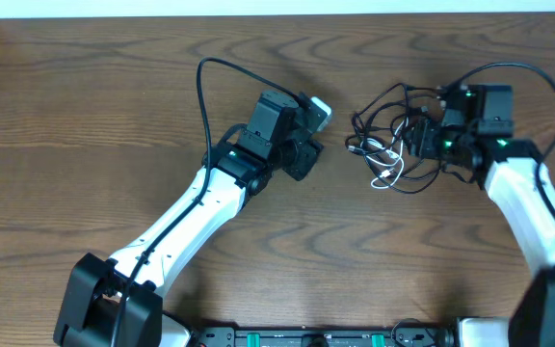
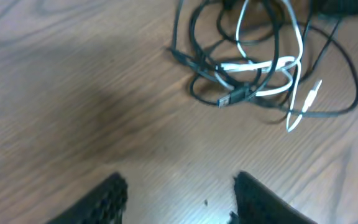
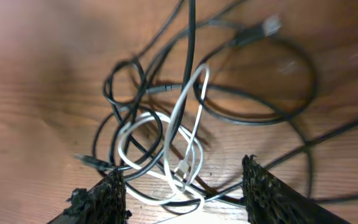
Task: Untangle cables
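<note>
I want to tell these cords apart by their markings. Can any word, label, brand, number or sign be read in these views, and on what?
No text can be read in any view.
cables: no print shows on the cords, and the plugs are too small and blurred to tell.
table: wood grain only.
left arm, right arm: no legible label.

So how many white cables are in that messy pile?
1. The white cable is looped through the black cables, in front of the right gripper. Another could hide under the tangle, but none shows.
</note>
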### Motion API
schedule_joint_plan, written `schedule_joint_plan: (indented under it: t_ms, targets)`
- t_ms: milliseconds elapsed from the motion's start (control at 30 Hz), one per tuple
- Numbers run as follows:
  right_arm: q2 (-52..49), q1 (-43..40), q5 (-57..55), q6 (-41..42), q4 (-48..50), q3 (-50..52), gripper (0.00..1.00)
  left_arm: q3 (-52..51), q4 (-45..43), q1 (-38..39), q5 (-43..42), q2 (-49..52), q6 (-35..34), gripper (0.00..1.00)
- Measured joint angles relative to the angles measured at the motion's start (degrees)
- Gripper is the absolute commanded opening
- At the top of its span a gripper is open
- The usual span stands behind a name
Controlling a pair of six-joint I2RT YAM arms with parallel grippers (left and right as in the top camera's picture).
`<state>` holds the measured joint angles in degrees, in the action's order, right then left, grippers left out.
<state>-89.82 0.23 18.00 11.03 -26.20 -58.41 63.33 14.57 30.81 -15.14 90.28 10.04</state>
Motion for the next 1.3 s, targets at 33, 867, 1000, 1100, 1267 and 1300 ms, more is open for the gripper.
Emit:
schedule_joint_plan:
  t_ms: [33,867,1000,1100,1267,1300]
  targets:
    - [-1.36,0.00,0.66,0.00,0.24,0.00,0.55,0.00,0.00,0.00,0.00,0.00,0.00,0.64]
    - [-5.70,1.49,4.26,-1.07,5.95,0.02,0.01,0.00,0.17,0.00,-0.02,0.00,0.02,0.81]
    - [-4.83,1.51,5.35,-1.01,6.91,-0.20,0.01,0.00,0.17,0.00,-0.04,0.00,0.00,0.88]
    - [-2.73,1.49,5.60,-0.98,6.69,-2.73,0.01,0.00,0.17,0.00,-0.09,0.00,-0.07,0.95]
    - [2.95,1.49,5.70,-0.83,6.95,-13.57,0.01,0.00,0.17,0.00,-0.04,0.00,0.02,0.95]
    - [3.74,1.49,5.75,-0.81,7.02,-15.72,0.01,0.00,0.17,0.00,-0.02,0.00,0.02,0.96]
